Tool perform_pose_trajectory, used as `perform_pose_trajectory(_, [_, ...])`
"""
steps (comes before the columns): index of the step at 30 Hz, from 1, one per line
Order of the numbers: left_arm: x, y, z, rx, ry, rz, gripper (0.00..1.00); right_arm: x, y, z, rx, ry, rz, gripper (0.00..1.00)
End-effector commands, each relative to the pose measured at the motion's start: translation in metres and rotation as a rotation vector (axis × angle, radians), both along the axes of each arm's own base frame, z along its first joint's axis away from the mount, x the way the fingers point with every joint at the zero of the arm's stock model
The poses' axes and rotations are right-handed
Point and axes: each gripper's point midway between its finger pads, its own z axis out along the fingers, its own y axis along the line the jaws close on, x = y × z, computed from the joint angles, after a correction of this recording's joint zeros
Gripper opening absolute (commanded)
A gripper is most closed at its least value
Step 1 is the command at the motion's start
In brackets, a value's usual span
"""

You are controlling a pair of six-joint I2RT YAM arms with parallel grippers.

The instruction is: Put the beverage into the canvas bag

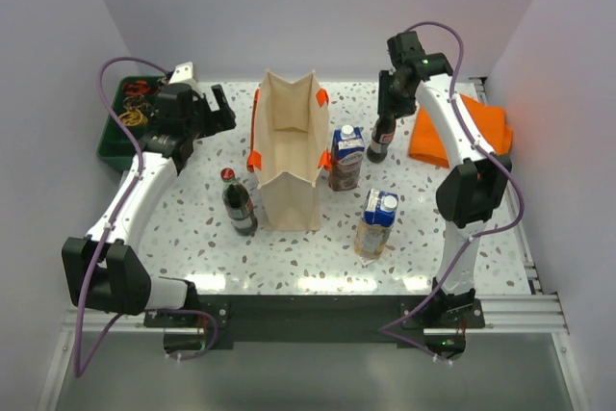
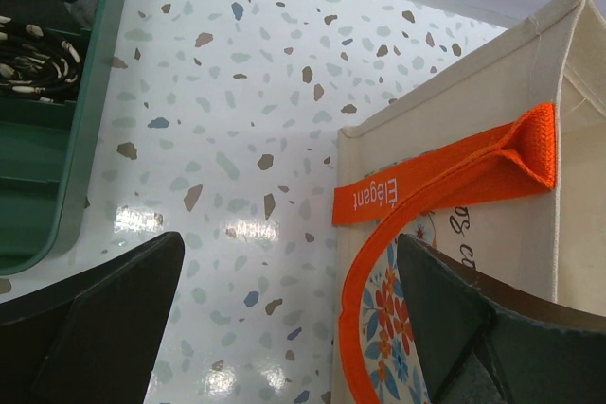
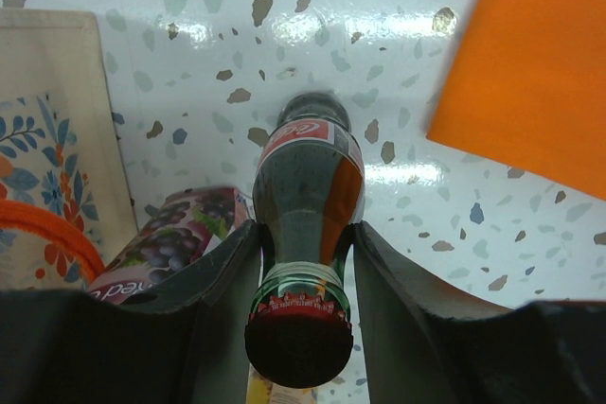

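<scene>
The canvas bag (image 1: 289, 151) stands open at the table's middle, beige with orange handles. My right gripper (image 1: 385, 108) is shut on the neck of a dark cola bottle (image 1: 382, 139) just right of the bag. In the right wrist view both fingers press the bottle (image 3: 308, 177) below its red cap, and my gripper (image 3: 305, 243) is above it. I cannot tell whether the bottle is off the table. My left gripper (image 1: 219, 108) is open and empty at the bag's far left corner. In its wrist view the gripper (image 2: 289, 300) is over the table beside the bag.
A second cola bottle (image 1: 239, 204) stands left of the bag. A grape carton (image 1: 346, 158) stands right of the bag, and another carton (image 1: 375, 223) nearer the front. A folded orange cloth (image 1: 460, 132) lies at the right. A green bin (image 1: 125, 122) sits at the far left.
</scene>
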Motion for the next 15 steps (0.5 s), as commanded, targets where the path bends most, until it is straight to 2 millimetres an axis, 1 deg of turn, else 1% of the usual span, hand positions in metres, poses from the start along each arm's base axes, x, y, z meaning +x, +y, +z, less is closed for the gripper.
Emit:
perform_pose_trajectory(1, [0.006, -0.001, 0.011, 0.009, -0.047, -0.017, 1.00, 0.011, 0.001, 0.051, 0.030, -0.149, -0.019, 0.00])
perform_pose_trajectory(6, [0.005, -0.001, 0.010, 0.010, -0.044, -0.018, 1.00, 0.013, 0.000, 0.061, 0.028, -0.177, -0.024, 0.00])
perform_pose_trajectory(9, [0.005, -0.001, 0.009, 0.011, -0.041, -0.018, 1.00, 0.013, 0.000, 0.061, 0.025, -0.175, -0.022, 0.00])
perform_pose_trajectory(14, [0.004, -0.001, 0.008, 0.013, -0.038, -0.019, 1.00, 0.013, 0.000, 0.049, 0.020, -0.150, -0.022, 0.00])
perform_pose_trajectory(15, [0.004, 0.000, 0.008, 0.013, -0.039, -0.017, 1.00, 0.013, 0.000, 0.049, 0.022, -0.152, -0.025, 0.00])
